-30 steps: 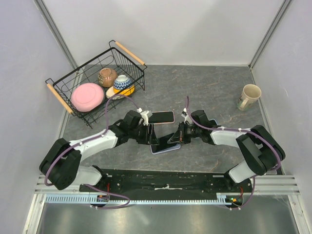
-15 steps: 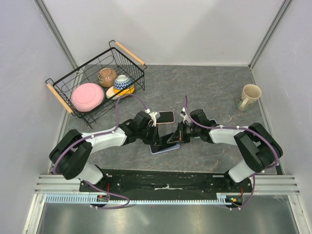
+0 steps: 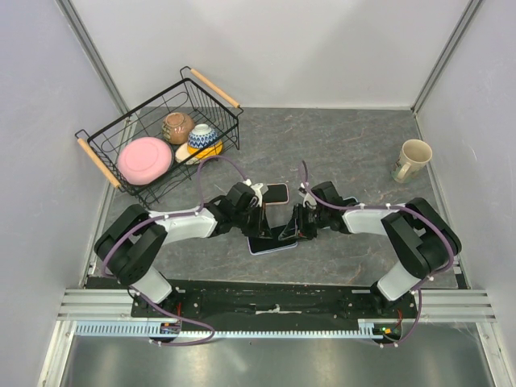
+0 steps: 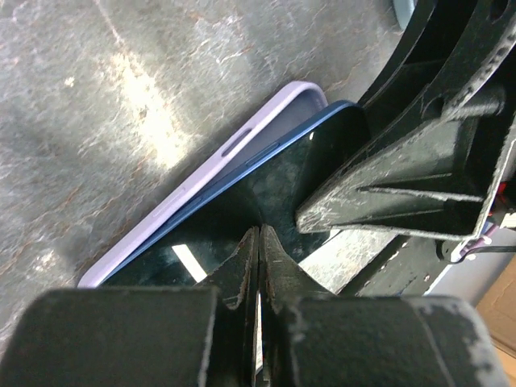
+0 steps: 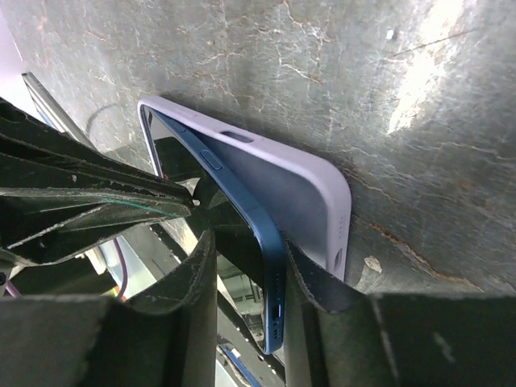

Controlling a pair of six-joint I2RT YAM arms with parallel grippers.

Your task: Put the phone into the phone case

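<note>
The case (image 3: 266, 247), pale lilac, lies flat on the grey desk (image 3: 347, 145) between your two arms, just ahead of their bases. The phone (image 5: 242, 205), dark blue with a black screen, is partly in it: one end is tucked down against the case's rim, and the other end is tilted up off the case, so the two part like a wedge. In the right wrist view there is a clear gap between the raised end and the case floor.

Your right fingers (image 5: 192, 298) are opening around that raised end, one on the screen side and one on the back, with the phone's thin blue edge running between them.

Your left fingers (image 4: 239, 270) are pressed tight together with nothing between them. Their joined tips rest on the phone's screen, close to the middle of the glass and just beside your right fingers. The left wrist view shows the long side of the phone lying alongside the case's side wall, slightly above it, with the case's button cut-out visible.

Off to the far left stands a wire basket (image 3: 214, 87) holding bowls and a jar, well apart from the work. A cream mug (image 3: 413, 159) stands near the right wall.
</note>
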